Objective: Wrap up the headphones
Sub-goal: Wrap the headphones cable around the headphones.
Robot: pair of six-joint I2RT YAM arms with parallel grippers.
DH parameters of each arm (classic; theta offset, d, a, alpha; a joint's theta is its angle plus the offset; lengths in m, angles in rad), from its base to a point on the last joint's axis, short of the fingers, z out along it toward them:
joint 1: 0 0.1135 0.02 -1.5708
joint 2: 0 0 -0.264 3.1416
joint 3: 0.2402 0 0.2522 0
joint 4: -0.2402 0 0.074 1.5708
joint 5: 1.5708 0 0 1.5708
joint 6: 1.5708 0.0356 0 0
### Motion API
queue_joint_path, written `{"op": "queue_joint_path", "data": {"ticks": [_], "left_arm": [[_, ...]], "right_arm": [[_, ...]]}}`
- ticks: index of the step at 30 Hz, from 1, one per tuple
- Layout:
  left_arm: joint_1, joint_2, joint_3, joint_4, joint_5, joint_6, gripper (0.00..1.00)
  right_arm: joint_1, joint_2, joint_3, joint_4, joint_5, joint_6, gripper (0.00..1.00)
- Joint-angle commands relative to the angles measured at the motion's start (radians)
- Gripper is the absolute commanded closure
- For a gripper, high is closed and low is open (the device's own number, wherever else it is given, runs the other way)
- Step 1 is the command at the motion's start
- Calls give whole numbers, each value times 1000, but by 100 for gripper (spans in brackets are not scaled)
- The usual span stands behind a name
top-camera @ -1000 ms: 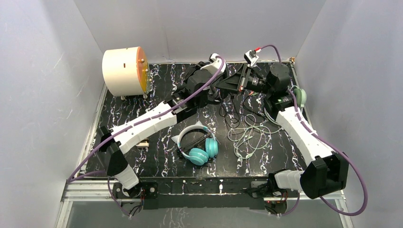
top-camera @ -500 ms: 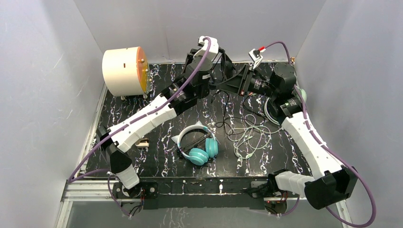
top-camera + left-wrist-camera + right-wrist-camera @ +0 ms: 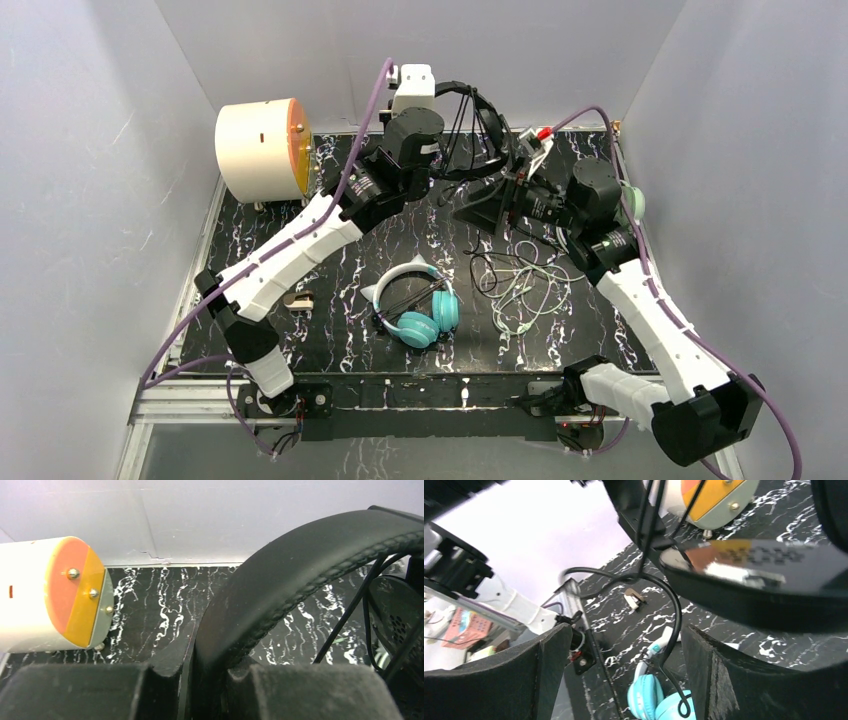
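The black headphones [image 3: 478, 112] hang in the air over the back of the table. My left gripper [image 3: 447, 128] is shut on their padded headband [image 3: 300, 565], which is squeezed between the two pads, with an ear cup [image 3: 395, 625] at the right. Their black cable [image 3: 674, 615] dangles between the fingers of my right gripper [image 3: 478, 205], which is open just below the glossy ear cup [image 3: 764, 575] and touches nothing. The teal headphones [image 3: 415, 305] with the white cat-ear band lie mid-table. The sage-green headphones [image 3: 630, 202] sit partly hidden behind the right arm, their light cable [image 3: 525, 285] loose.
A cream cylinder with an orange face [image 3: 262, 150] stands at the back left. A small pale block [image 3: 298, 300] lies left of the teal set. Grey walls close in the table [image 3: 330, 330] on three sides.
The left arm has raised the black headphones up and toward the back wall. The right gripper has opened, letting go, and dropped slightly toward me.
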Motion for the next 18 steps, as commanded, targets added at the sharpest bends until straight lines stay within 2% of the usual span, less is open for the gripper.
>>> {"op": "queue_joint_path", "data": {"ticks": [1,3,4,6,10,12,13,18], "left_arm": [[0,-118,64,72,60,-164,100],[0,-130,66,75,72,-186,100],[1,-137,64,78,76,-202,100],[0,-148,57,91,82,-216,100],[0,-167,47,145,89,-224,100],[0,-172,40,193,86,-213,100],[0,-175,37,223,85,-210,100],[1,-174,59,342,108,-214,100]], "right_arm": [[4,-60,-84,117,94,-35,16],[5,-76,-123,213,101,-5,23],[5,-76,-137,268,103,15,32],[5,-70,-141,300,108,29,43],[7,-65,-180,341,104,84,82],[9,-69,-225,366,80,124,96],[11,-73,-256,371,66,137,100],[12,-139,-399,301,77,112,100]]}}
